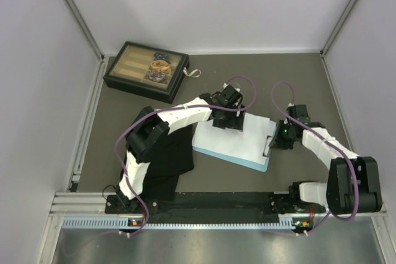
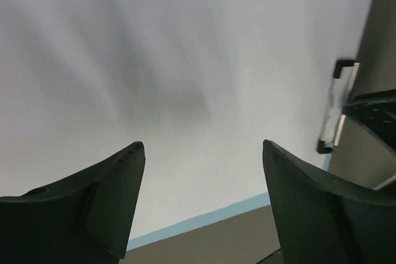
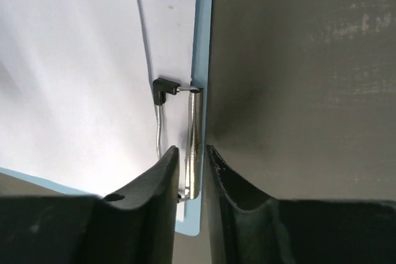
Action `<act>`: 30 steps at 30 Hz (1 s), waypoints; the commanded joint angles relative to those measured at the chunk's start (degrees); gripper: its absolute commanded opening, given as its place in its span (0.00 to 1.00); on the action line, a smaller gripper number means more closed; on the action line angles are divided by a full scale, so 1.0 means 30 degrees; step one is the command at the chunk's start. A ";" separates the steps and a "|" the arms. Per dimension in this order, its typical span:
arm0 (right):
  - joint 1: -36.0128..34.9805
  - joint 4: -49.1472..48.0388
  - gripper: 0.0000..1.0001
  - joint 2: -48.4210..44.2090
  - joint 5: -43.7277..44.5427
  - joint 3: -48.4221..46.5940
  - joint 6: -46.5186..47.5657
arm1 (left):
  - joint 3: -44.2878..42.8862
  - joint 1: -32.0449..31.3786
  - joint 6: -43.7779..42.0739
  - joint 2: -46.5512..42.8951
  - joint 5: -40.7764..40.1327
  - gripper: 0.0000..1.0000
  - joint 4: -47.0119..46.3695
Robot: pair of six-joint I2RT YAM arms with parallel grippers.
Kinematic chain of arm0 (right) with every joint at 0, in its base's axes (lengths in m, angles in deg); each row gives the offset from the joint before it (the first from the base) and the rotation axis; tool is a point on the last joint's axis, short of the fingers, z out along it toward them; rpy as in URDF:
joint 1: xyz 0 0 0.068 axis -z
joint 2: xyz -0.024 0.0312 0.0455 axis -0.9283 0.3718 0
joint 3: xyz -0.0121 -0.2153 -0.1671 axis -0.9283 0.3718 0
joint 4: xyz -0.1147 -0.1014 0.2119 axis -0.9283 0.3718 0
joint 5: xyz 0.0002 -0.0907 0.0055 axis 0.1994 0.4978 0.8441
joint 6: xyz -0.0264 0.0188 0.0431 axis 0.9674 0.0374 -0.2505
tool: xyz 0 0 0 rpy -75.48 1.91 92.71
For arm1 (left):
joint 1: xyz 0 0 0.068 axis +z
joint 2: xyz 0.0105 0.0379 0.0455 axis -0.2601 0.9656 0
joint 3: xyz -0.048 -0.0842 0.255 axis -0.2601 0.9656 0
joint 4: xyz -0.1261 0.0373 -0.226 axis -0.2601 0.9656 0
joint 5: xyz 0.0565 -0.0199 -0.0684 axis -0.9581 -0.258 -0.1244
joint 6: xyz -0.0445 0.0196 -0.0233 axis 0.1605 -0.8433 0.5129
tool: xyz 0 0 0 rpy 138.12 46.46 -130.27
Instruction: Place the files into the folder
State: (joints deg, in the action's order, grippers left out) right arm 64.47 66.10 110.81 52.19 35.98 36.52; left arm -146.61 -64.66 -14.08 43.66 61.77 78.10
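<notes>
Your right claw (image 3: pixel 192 148) opens over the folder's (image 3: pixel 205 29) clip (image 3: pixel 193 115) at its short edge. Your left claw (image 2: pixel 203 143) gapes above the files (image 2: pixel 185 60). Open table (image 3: pixel 297 91) lies beyond that edge.

You have one flat light-blue clipboard (image 3: pixel 204 23), one black cloth (image 1: pixel 173 153) and one dark compartment box (image 1: pixel 146 72); the white paper sheets (image 1: pixel 232 140) can't be counted.

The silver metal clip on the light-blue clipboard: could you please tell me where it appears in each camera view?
Top external: the silver metal clip sits right of centre, on the light-blue clipboard's right short edge.
Left wrist: clip at far right, mid-height.
Right wrist: clip central, between fingers of the right gripper.
Shared landmark: the white paper sheet beside the clip.
</notes>
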 commanded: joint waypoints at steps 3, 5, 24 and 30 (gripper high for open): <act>-0.0961 0.0872 0.48 -0.0727 0.0359 -0.1674 0.0068 | -0.0325 -0.0201 0.0364 -0.0478 0.4186 0.77 -0.3056; -0.1342 0.1018 0.55 -0.0581 0.0679 -0.1908 0.0009 | -0.0588 -0.0201 0.0892 0.0372 0.4747 0.74 -0.3412; -0.3861 0.2980 0.42 0.3520 0.5688 -0.3871 -0.1426 | 0.0933 -0.0172 0.2006 0.1752 0.3489 0.67 -0.4292; -0.4039 0.3655 0.32 0.4164 0.6395 -0.4340 -0.1544 | 0.1051 -0.0201 0.2065 0.1751 0.3546 0.66 -0.4410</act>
State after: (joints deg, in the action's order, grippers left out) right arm 53.56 75.24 121.69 67.67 25.82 32.76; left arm -145.37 -64.98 -8.22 48.86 73.23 64.77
